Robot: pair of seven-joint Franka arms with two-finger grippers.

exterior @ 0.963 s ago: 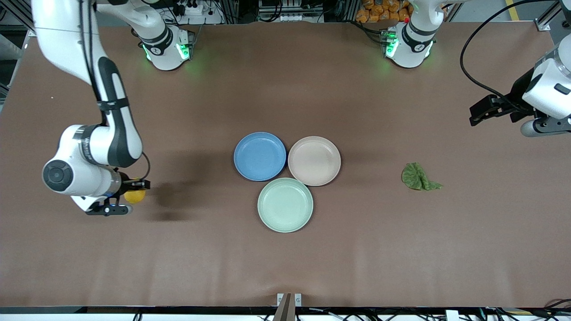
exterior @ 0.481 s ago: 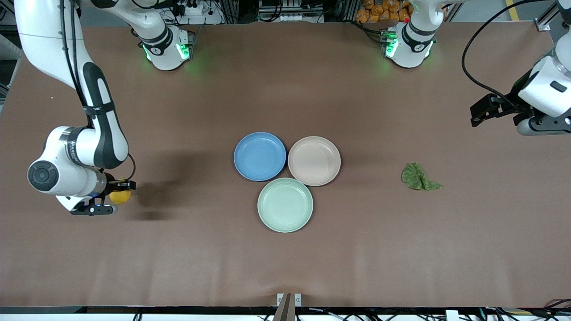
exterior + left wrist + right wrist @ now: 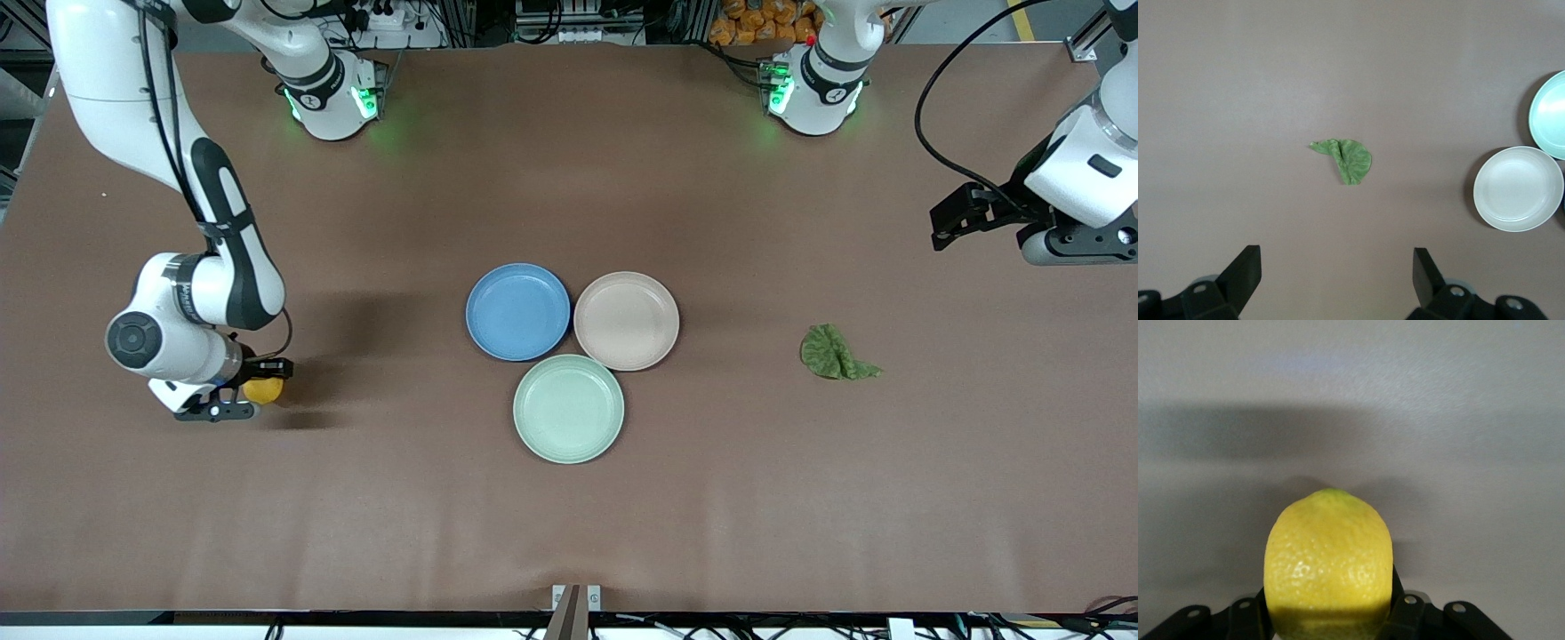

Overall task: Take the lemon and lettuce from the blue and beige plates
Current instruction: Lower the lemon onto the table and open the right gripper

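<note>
The right arm reaches down from its base and folds at the elbow, its wrist turned toward the front camera, near the right arm's end of the table. The right gripper point(image 3: 253, 389) is clamped on the lemon point(image 3: 264, 389), low over the bare table point(image 3: 569, 516); in the right wrist view the lemon point(image 3: 1329, 565) fills the space between the dark fingers point(image 3: 1403, 613). Half a second earlier the gripper and lemon sat closer to that end of the table and slightly nearer the front camera; they have since shifted back toward the plates, close to where they were a second ago.

The left arm waits at its own end of the table, its wrist raised. The left gripper point(image 3: 951, 216) hangs in the air with its fingers point(image 3: 1426, 270) spread wide and nothing between them. It has edged slightly toward the bases since the earlier frames. The lettuce point(image 3: 834, 353) lies flat on the table, well apart from the plates, toward the left arm's end, unmoved.

At mid-table the blue plate point(image 3: 517, 311), beige plate point(image 3: 626, 321) and green plate point(image 3: 568, 408) cluster together, touching or nearly so, the green one nearest the front camera. Lettering on the right arm's wrist band is too small to read.
</note>
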